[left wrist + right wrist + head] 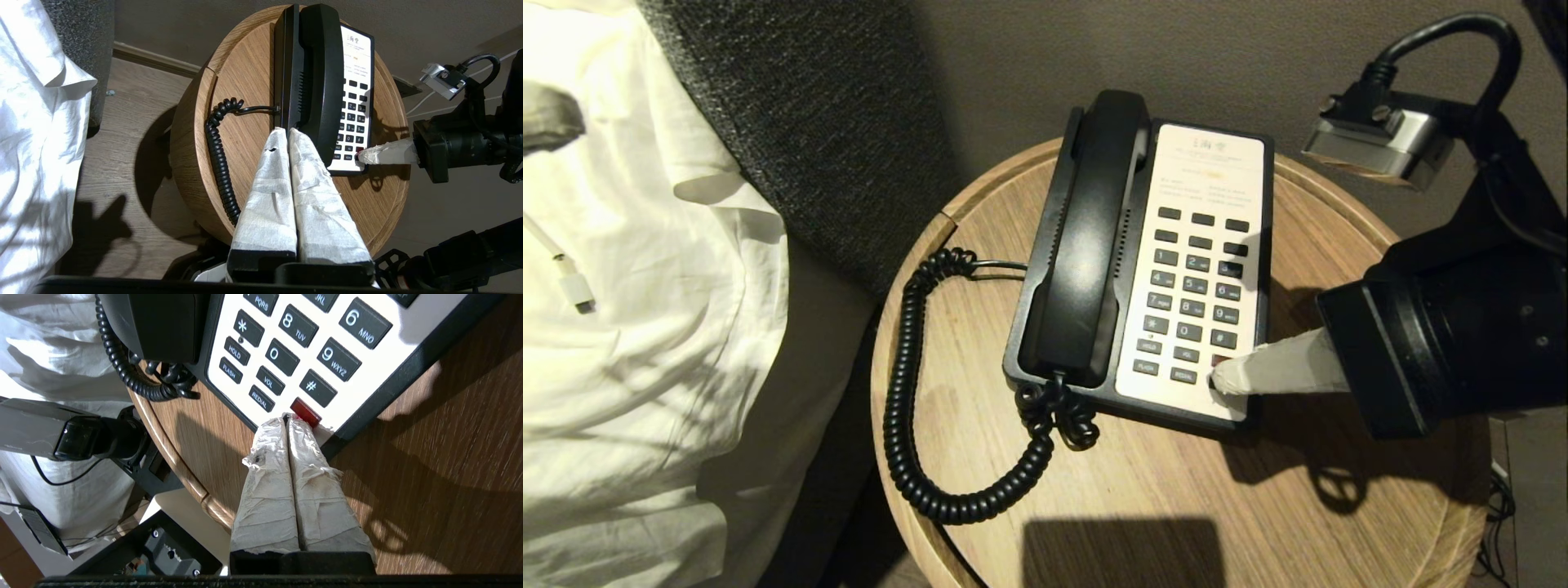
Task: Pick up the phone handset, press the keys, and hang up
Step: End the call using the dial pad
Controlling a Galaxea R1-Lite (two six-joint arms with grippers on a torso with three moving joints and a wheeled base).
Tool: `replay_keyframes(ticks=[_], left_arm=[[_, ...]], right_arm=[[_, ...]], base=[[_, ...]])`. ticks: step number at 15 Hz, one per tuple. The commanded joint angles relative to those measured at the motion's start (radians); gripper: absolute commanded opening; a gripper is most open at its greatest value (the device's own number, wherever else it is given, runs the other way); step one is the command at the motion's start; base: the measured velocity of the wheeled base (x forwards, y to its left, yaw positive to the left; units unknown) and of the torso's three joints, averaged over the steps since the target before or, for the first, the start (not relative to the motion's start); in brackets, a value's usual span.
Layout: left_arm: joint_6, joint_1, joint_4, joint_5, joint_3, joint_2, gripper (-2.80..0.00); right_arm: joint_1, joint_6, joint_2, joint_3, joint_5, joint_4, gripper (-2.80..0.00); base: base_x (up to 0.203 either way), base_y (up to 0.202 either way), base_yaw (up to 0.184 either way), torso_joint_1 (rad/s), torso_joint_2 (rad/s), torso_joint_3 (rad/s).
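Round wooden surface [1143, 506] beside a bed with rumpled white sheets [645, 343], against a dark upholstered headboard [825, 139] and a grey-brown wall. Black phone handset [1090, 245] lying in its cradle on the phone base [1025, 327], coiled cord [907, 384] looping over the wood. Right pincer [1218, 380], tape-wrapped fingers pressed together and holding nothing, tip at the red button [305, 411] in the second-lowest row of the keys [1194, 298]. Left pincer [284, 131] likewise closed and empty, hanging off the surface's near edge, pointing at the handset.
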Motion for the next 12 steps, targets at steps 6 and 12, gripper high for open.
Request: replay_keyframes(ticks=[6, 12], left_arm=[[-0.002, -0.001, 0.002, 0.005, 0.007, -0.004, -2.80], [-0.002, -0.001, 0.000, 0.005, 0.016, -0.009, -2.80]], right_arm=[[-0.010, 0.001, 0.006, 0.006, 0.000, -0.008, -2.80], [-0.022, -0.010, 0.007, 0.011, -0.002, -0.007, -2.80]], base=[[0.000, 0.000, 0.000, 0.000, 0.00, 0.000], [0.000, 0.000, 0.000, 0.000, 0.00, 0.000]])
